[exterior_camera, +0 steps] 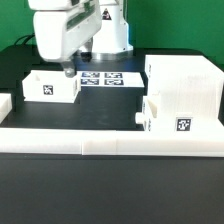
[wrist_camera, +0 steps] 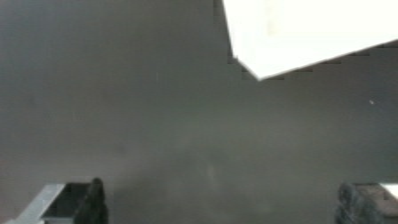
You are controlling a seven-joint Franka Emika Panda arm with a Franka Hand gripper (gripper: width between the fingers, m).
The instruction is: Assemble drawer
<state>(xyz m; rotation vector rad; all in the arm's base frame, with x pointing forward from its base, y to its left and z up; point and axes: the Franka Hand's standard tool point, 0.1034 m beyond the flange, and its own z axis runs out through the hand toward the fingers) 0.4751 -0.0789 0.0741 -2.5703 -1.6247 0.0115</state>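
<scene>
gripper (exterior_camera: 68, 69): jaws wide apart, empty, hovering over bare table beside left tray (exterior_camera: 52, 88), likely staged to grasp its wall | housing (exterior_camera: 185, 80): right side, awaiting trays | second tray (exterior_camera: 168, 113): in its left face, seemingly part-inserted | marker board (exterior_camera: 100, 77): between, far side

The white arm (exterior_camera: 100, 25) bends over from the back, on the exterior view's left of middle, and its bulky wrist (exterior_camera: 55, 35) points straight down. The gripper (exterior_camera: 68, 70) hangs under it, dark tips low. From the wrist view, the two fingers (wrist_camera: 71, 203) stand far apart with nothing between them, spread wide and holding nothing.
</scene>
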